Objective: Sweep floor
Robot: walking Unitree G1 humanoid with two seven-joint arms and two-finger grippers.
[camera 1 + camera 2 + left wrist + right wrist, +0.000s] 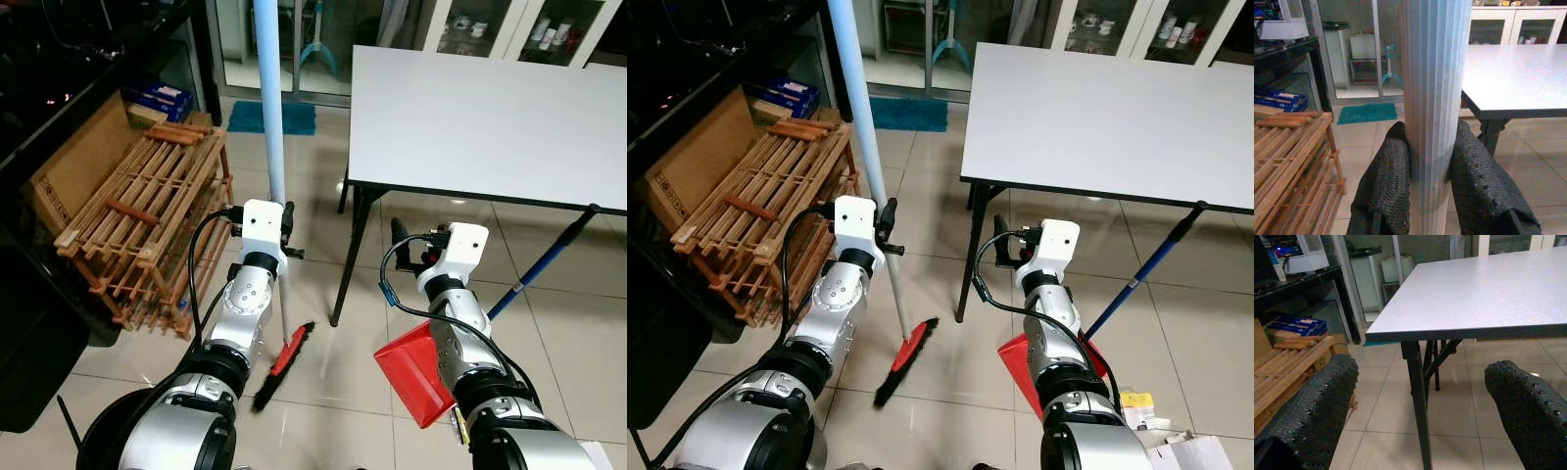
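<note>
Broom (pixel 275 147) is standing almost upright in front of the robot, and the left gripper (pixel 1431 161) is closing its jaws on the pale blue handle, one black finger pressing on each side. The long axis is running from the jaws down and a little to the right, to the red and black brush head (pixel 284 364), which is touching the tiled floor (pixel 313 245) near the leg of the white desk (pixel 490 117). The right gripper (pixel 1422 382) is keeping its jaws wide open and empty, pointing toward the desk edge. A red dustpan (pixel 416 372) with a blue handle is lying beside the right arm. The left arm is the nearer one for sweeping.
</note>
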